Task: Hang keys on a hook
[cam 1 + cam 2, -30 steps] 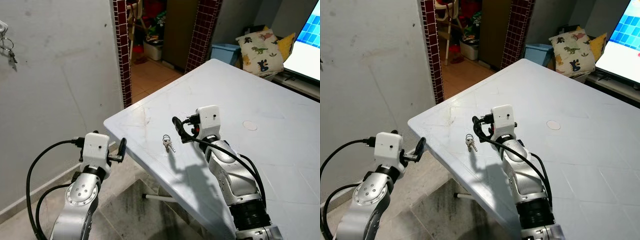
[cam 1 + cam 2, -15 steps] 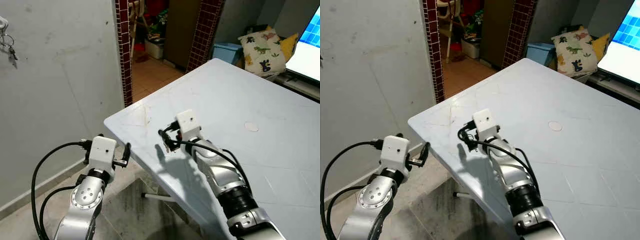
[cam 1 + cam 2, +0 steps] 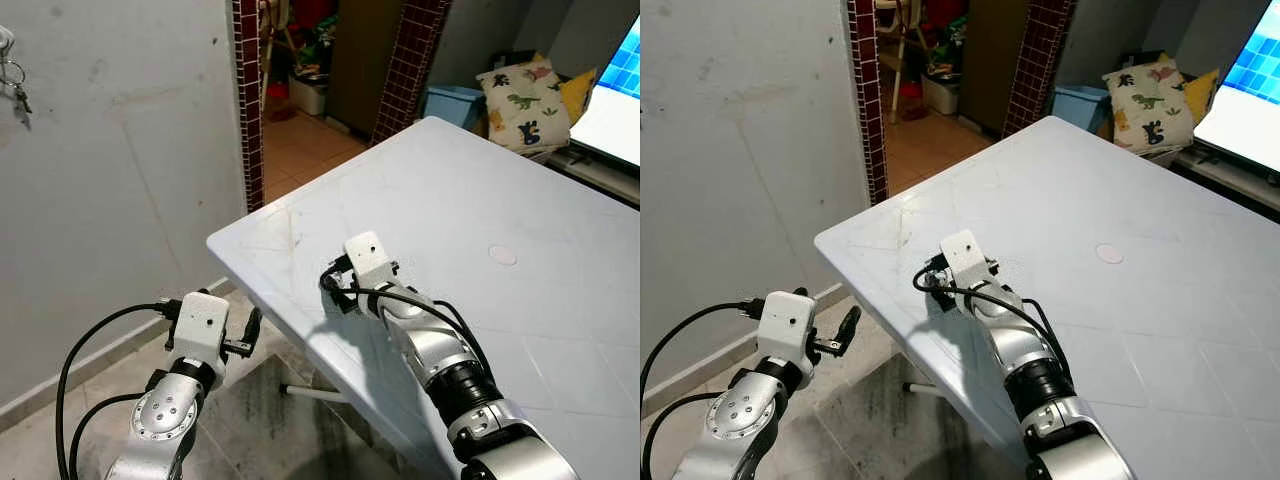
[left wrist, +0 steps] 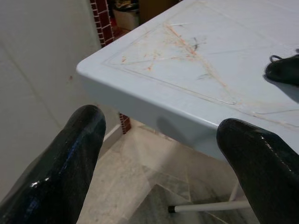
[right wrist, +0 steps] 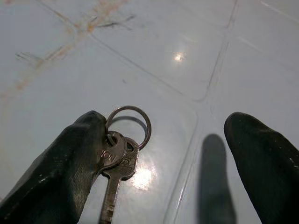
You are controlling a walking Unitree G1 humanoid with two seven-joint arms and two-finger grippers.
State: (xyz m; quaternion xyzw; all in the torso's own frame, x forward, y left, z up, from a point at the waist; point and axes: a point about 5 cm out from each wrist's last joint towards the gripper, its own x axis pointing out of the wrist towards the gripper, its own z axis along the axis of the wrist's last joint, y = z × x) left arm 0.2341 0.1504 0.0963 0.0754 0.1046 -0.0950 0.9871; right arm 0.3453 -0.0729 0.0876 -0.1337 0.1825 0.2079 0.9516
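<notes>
Keys (image 5: 119, 161) lie flat on the white table (image 5: 196, 56), touching one finger (image 5: 60, 163) of the right gripper (image 5: 163, 161), fingers spread wide; left gripper (image 4: 163, 154) also spread, idle.

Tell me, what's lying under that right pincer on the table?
Under the open right pincer lie two keys on a ring, flat on the white table. One black finger touches them, covering part of the upper key.

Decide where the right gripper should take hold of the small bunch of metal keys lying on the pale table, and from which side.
Probably from above, closing on the small bunch of metal keys at their stacked heads beside the round ring. They lie flat on the pale table, so sideways entry offers no edge. The right gripper already straddles them, open.
</notes>
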